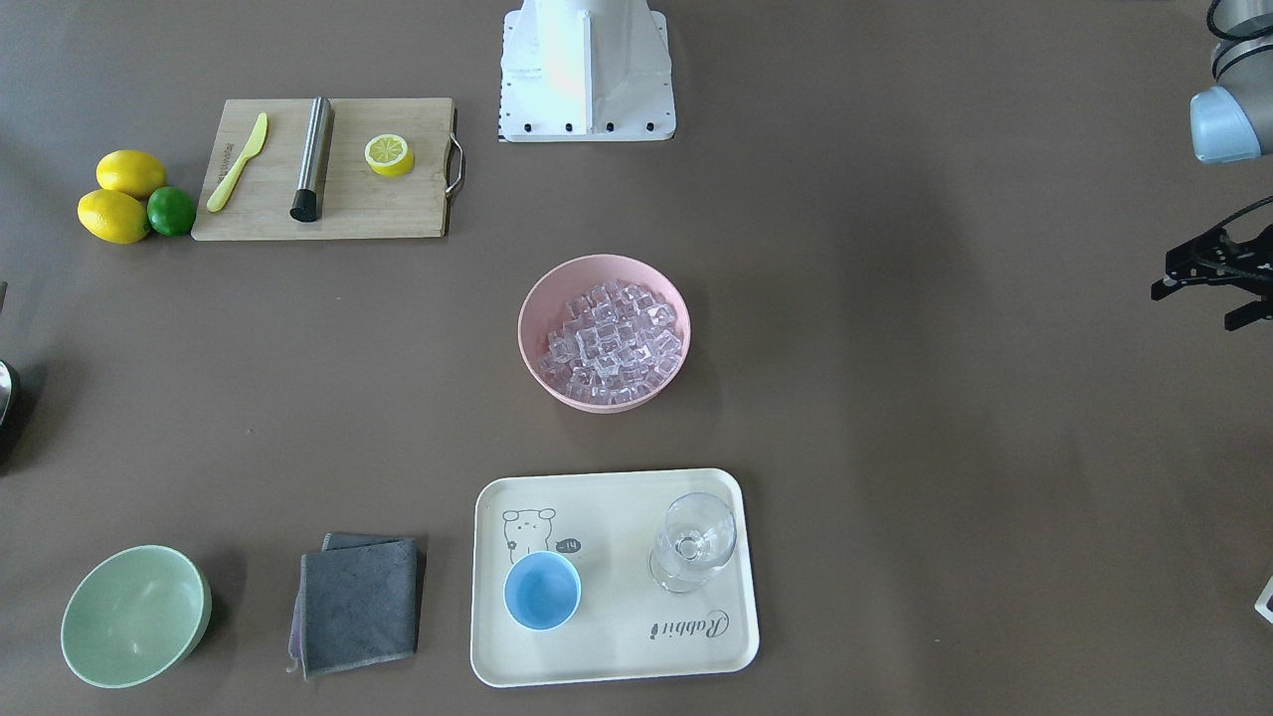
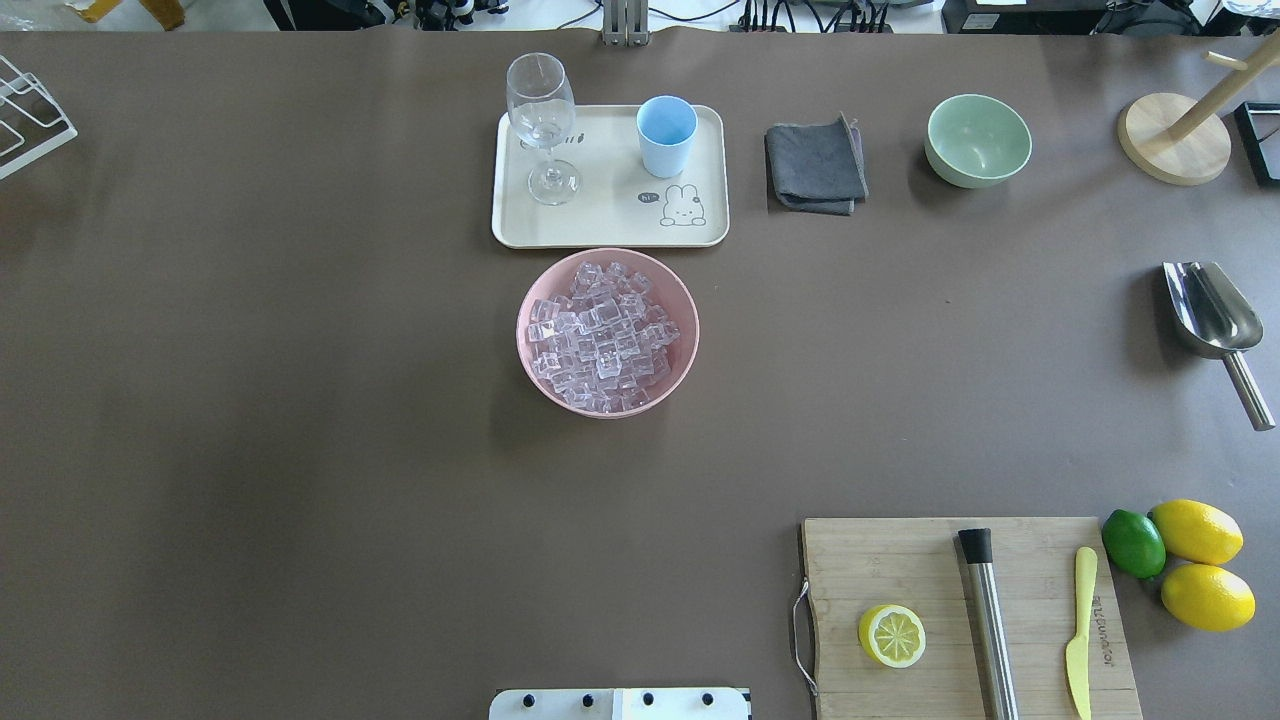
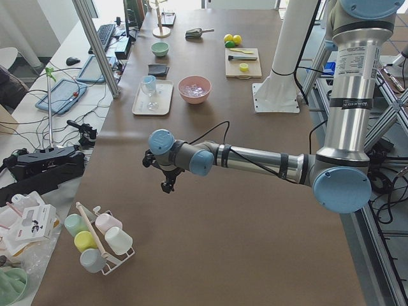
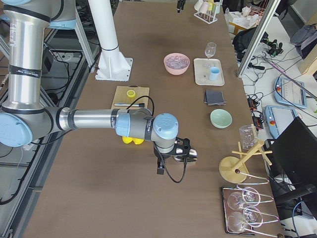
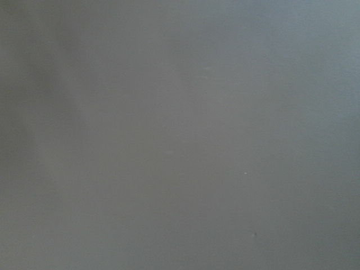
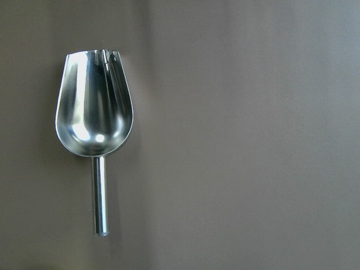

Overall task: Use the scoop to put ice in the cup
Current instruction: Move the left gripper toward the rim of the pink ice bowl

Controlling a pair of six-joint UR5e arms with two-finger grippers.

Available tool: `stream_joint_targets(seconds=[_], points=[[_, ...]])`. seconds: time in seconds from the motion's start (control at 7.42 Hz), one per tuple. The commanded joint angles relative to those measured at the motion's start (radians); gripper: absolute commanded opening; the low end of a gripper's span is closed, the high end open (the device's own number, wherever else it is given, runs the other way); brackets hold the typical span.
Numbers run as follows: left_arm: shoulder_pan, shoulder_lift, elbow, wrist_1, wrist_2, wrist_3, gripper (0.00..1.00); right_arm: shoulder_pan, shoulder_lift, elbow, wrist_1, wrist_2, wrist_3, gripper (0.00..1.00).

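Front view: left claw [image 1: 1195, 305] at frame edge, fingers apart, empty. Ice [image 1: 612, 343] in pink bowl [image 1: 535, 298] well off from it. Farther off, cup [image 1: 542, 590] and wine glass [image 1: 694, 542] on tray [image 1: 617, 658] lettered "Rabbit".
Overhead: scoop [image 2: 1210, 315] flat on table.
Right side view: right arm stretched level, right claw [image 4: 173, 157] pointing down right over scoop; fingers apart, empty.

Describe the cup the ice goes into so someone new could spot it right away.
Find the cream tray beside the pink bowl of ice. Two things stand on it: the cup is the small light-blue handleless one, not the clear stemmed glass.
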Motion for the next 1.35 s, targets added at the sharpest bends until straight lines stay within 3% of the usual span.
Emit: stream_joint_targets(seconds=[0.0,0.4,0.54,0.94,1.21], points=[[0.127,-0.001,-0.055,-0.140,0.001,0.000,0.99,0.000,0.003,0.012,0.004,0.013,0.083,1.00],[0.326,-0.055,-0.178,-0.140,0.011,0.018,0.99,-0.076,0.000,0.067,0.014,0.012,0.128,1.00],[0.334,-0.048,-0.238,-0.142,0.002,0.125,0.99,-0.119,-0.003,0.070,0.096,0.012,0.218,0.99],[0.446,-0.086,-0.232,-0.148,0.040,0.181,0.99,-0.254,-0.057,0.046,0.397,-0.020,0.509,0.99],[0.489,-0.118,-0.197,-0.278,0.062,0.189,0.99,-0.322,-0.083,-0.041,0.630,-0.052,0.631,0.99]])
